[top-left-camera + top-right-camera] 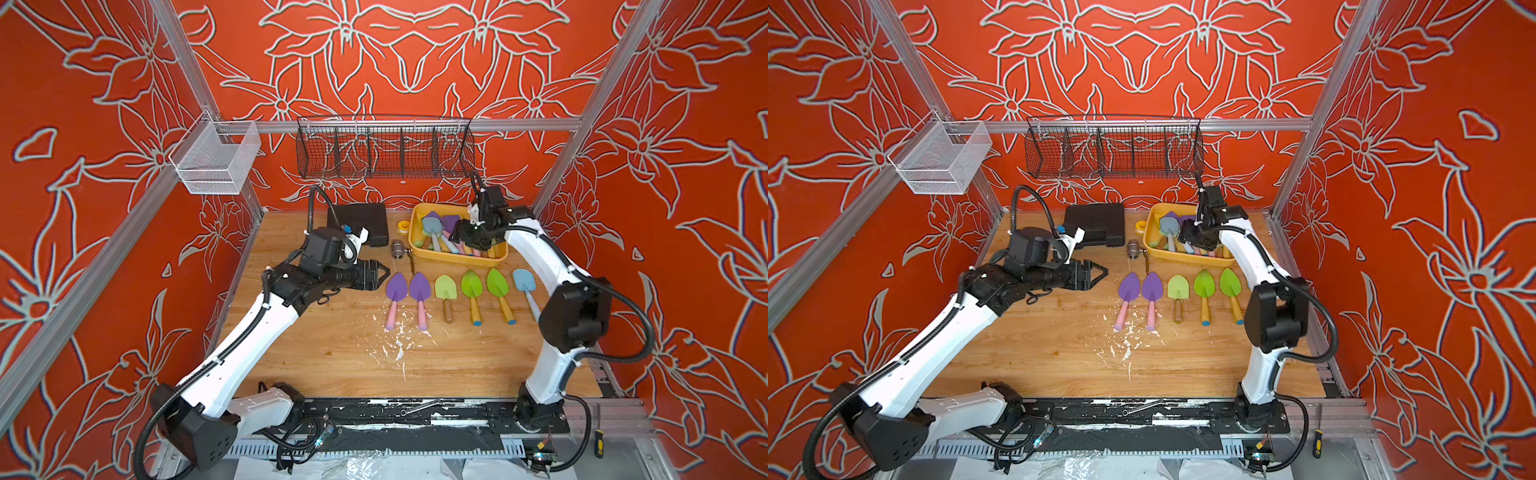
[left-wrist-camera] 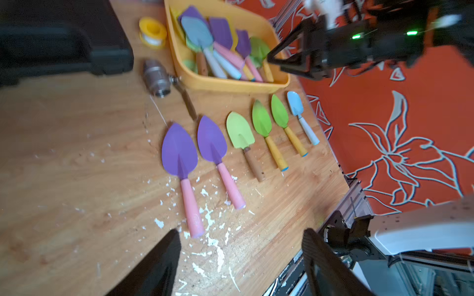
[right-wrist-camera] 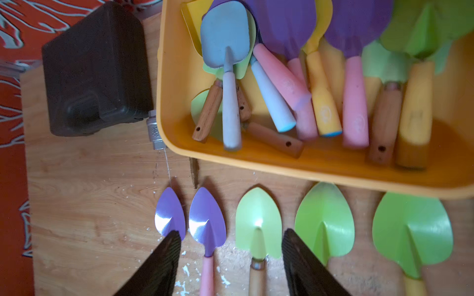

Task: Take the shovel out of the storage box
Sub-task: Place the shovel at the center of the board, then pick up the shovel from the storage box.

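Right end effector point(image 1: 455, 235) hangs over the storage box point(image 1: 457, 261). Its fingers point(image 3: 164, 258) are spread and nothing lies between them. Left end effector point(image 1: 383, 276) hovers above the worktop point(image 1: 332, 353), well apart from the box on the side away from the right arm. It too is released and empty: the left wrist view shows its fingers point(image 2: 159, 264) wide apart with only wood behind the gap.

The box holds a pile of shovels point(image 3: 354, 102), their handles pointing towards its front wall. A blue-grey shovel point(image 3: 225, 36) with a pale handle lies on top, at the end of the box nearer the black case point(image 1: 361, 222). Purple, green and yellow blades overlap beside it.

In front of the box, near its front wall but not touching it, a row of six shovels point(image 1: 471, 284) lies flat with the blades towards the box. Two are purple with pink handles, three are green and one is light blue. A metal valve point(image 1: 398, 249) sits just beside the box's corner, between the box and the black case.
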Tool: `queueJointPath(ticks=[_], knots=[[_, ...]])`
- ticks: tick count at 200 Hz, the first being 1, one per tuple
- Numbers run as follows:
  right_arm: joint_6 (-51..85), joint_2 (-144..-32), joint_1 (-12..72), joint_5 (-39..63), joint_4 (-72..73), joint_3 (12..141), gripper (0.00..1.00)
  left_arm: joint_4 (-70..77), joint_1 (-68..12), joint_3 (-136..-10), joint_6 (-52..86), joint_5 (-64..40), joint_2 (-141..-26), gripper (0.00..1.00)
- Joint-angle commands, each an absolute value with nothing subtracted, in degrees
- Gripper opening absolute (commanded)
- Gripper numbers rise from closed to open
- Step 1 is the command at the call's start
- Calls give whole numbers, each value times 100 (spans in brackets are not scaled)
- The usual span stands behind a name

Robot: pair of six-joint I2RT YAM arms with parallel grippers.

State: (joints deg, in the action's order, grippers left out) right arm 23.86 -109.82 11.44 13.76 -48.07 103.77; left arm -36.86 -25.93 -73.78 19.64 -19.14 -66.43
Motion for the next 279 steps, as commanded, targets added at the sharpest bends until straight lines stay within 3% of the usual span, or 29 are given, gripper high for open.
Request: queueJointPath(ticks=[1, 50, 100, 221, 240, 279], knots=[[1987, -11636, 1130, 1592, -5236, 11079, 64, -4384, -2584, -7667, 1849, -1634, -6520, 80], [2078, -13148, 1133, 2012, -5371, 12617, 61, -4192, -2586, -7943, 1957, -998, -5832, 93], [2108, -14070, 1134, 2145, -5539, 13563, 56, -4586, -2584, -8446, 1976, -910, -5828, 94], [2134, -13899, 1157, 1994, -4977, 12340, 44, -4626, -2577, -8355, 2091, -571, -5735, 94], [2170, -13911, 1159, 2007, -4960, 12328, 39, -4589, -2584, -8299, 2096, -545, -5714, 94], [2157, -13855, 1159, 2043, -5058, 12513, 14, -4571, -2584, -8232, 2101, -527, -5703, 94]])
